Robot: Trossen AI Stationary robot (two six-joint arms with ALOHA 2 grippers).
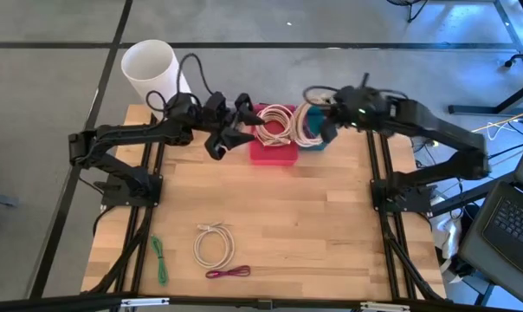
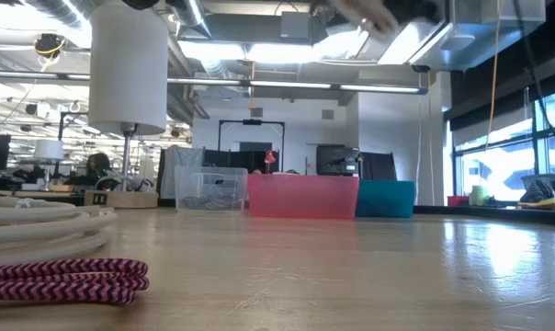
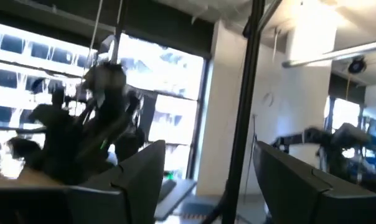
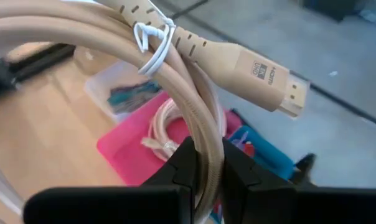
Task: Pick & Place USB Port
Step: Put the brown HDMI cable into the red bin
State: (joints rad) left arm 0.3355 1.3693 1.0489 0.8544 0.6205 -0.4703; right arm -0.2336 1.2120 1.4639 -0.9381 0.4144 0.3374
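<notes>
Right wrist view shows the right gripper (image 4: 203,171) clamped on a beige coiled cable (image 4: 194,81) above the teal bin; the loose coil could slip or snag the bin rim when released

Beige coiled cable (image 4: 194,106), tie-bound, held aloft

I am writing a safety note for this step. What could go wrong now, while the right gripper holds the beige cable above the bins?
1. The right gripper pinches several strands of the beige cable coil; it may slip.
2. The stiff connector sticks out and may catch the teal bin's rim.
3. The left gripper hovers close by, so the arms could touch.
</notes>
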